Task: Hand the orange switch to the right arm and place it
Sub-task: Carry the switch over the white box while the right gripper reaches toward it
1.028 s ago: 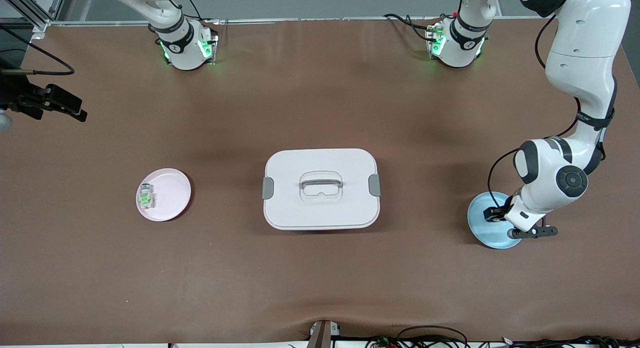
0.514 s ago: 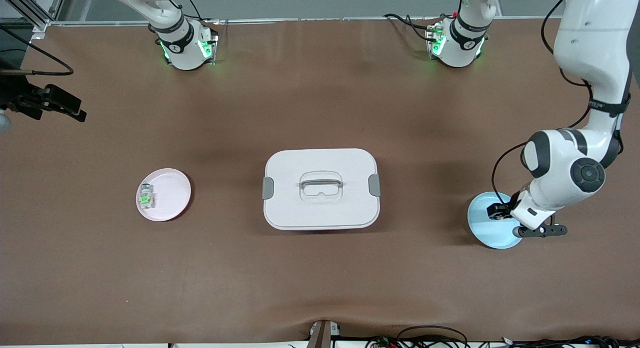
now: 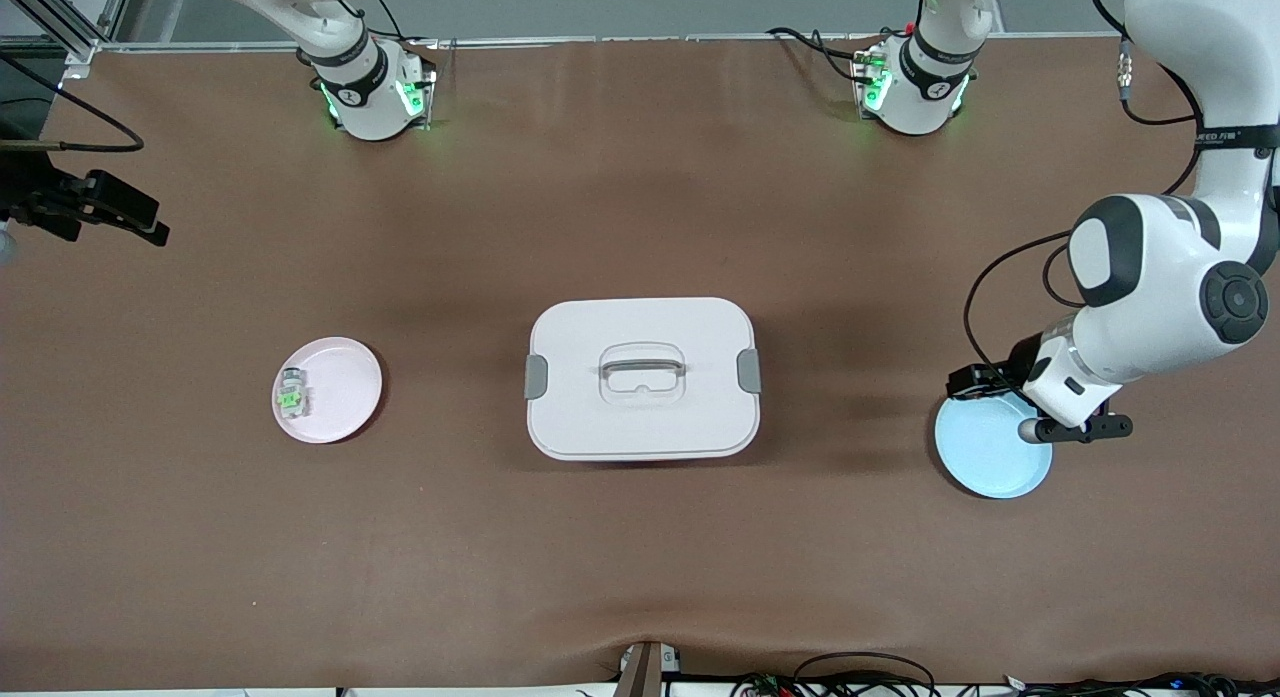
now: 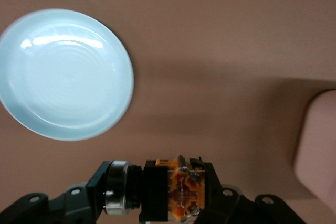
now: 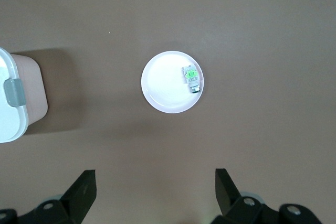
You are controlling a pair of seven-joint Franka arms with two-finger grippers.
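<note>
Orange switch [image 4: 181,192] clamped in left pincer [image 4: 168,195], seen only by left wrist, right pincer [image 5: 155,192] wide open, empty.

Our orange switch [image 4: 178,192], small, black with orange-copper middle, clamped sideways in our left tool [image 4: 173,203], airborne.

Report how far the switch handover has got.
Done: the left claw is shut on the orange switch and holds it above the table, with the blue plate bare. In hand: carrying it. Left: the handover and placing. The right claw waits open above the pink plate, which holds the green part.
</note>
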